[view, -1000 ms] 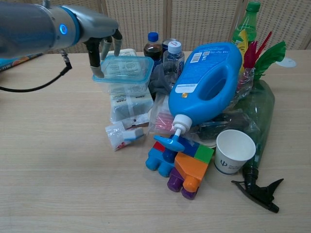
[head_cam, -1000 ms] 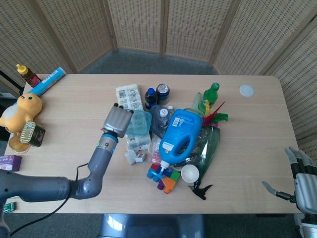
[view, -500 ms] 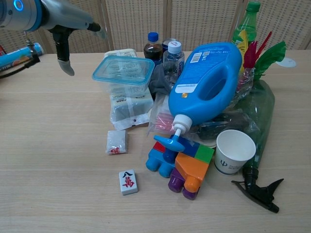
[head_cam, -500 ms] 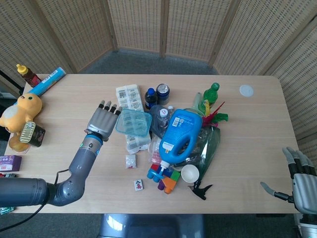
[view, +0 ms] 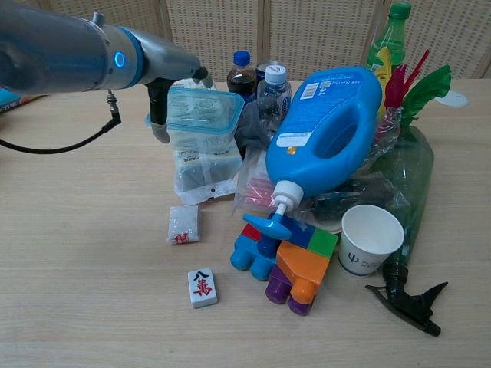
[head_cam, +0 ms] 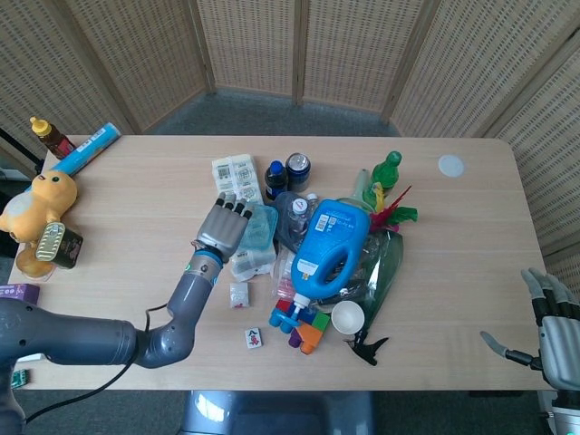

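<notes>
My left hand [head_cam: 225, 225] lies with its fingers stretched against the left edge of a clear food box with a teal rim [head_cam: 260, 227]. In the chest view the hand [view: 164, 90] reaches over that box [view: 204, 110], with its thumb hanging down beside the left wall. The box sits on top of white wrapped packs [view: 201, 165]. A small packet [view: 184, 225] and a mahjong tile [view: 202, 287] lie loose on the table in front. My right hand [head_cam: 546, 330] hangs off the table's right end, fingers spread, holding nothing.
A blue detergent jug [view: 330, 130] leans over toy blocks [view: 285, 262], beside a paper cup [view: 370, 239] and a green spray bottle [view: 410, 192]. Dark bottles [head_cam: 286, 172] stand behind the pile. A yellow teddy bear, a can [head_cam: 59, 245] and a blue tube [head_cam: 86, 149] occupy the left end.
My left hand drew away to the left, then swung back right against the food box. The packet and the mahjong tile came loose and now lie apart in front. The right hand stayed put.
</notes>
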Controlling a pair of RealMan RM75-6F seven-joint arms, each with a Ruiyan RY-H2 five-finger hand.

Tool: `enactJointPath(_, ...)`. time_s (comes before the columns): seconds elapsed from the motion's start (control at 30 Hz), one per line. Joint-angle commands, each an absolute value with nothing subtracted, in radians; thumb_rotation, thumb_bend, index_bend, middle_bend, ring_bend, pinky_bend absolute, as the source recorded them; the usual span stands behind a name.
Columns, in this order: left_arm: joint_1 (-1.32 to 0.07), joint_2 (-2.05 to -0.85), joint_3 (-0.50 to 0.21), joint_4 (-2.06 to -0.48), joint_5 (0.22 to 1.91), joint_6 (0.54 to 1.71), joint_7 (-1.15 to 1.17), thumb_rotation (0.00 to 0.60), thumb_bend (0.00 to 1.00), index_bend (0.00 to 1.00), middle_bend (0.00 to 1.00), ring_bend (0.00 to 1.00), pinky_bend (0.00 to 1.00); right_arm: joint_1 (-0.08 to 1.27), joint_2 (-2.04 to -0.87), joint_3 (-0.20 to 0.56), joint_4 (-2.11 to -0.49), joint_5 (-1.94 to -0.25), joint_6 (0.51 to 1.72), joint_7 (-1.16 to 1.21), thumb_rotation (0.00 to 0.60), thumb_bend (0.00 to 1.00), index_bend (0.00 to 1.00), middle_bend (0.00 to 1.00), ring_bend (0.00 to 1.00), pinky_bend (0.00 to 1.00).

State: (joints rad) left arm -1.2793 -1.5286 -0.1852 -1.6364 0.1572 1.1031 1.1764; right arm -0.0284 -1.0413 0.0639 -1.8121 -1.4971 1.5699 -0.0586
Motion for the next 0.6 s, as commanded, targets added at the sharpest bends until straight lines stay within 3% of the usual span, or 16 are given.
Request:
enactJointPath(0.03,-1.303,-1.574,-0.184,-1.583,0.164,1.109,1.18,0.6,0.0,0.0,0.0,0.0,0.0,-0.028,-1.041,0.065,-1.812,-1.494,1.569,-0.057,0.358,0.0,0.0,0.0,0.0,0.0)
enactJointPath(0.6,-1.249,-1.732,-0.155,-1.349,0.238,1.057,1.093,0.6,0.0,0.0,0.0,0.0,0.0,-0.03,-1.042,0.064,-1.803,-1.489,1.568,-0.047,0.363,0.0,0.0,0.0,0.0,0.0)
